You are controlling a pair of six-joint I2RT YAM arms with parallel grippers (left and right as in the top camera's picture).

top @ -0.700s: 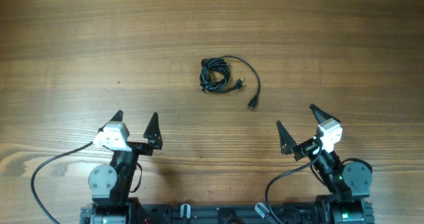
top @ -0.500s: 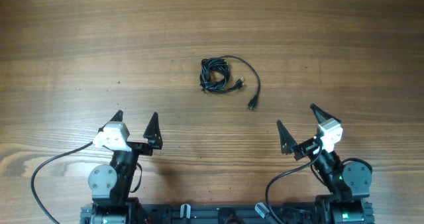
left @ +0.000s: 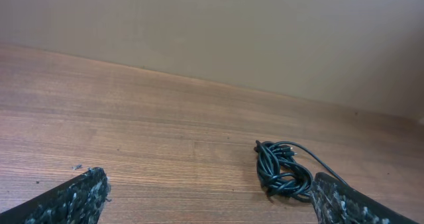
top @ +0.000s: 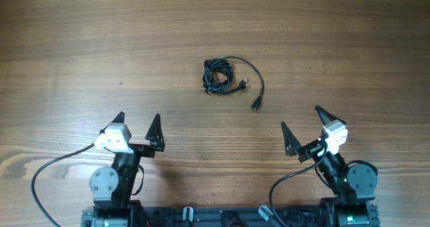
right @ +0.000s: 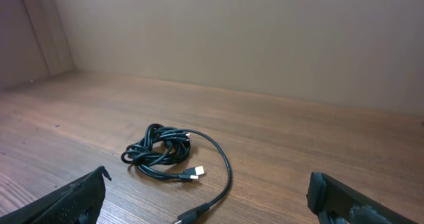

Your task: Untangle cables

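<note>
We see the cables (top: 218,76) lying on the wooden table (top: 80,39), around its middle and well apart from both arms. They form a small tight coil, with one loose tail (top: 261,84) arcing off its right side toward us and ending in a plug (top: 256,107). A short end (top: 240,85) pokes out of the coil's right side. Our left gripper (top: 138,119) and right gripper (top: 299,117) hover at the near edge with fingers spread wide, holding nothing.

We judge the cord to be light, soft and limp. If we pull it, the whole bundle will likely drag along rather than unwind. So we would pin the coil with one gripper and take the loose tail, just behind its plug, with the other. The thin cord may slip between the pads, and the plug body offers a firmer hold.
</note>
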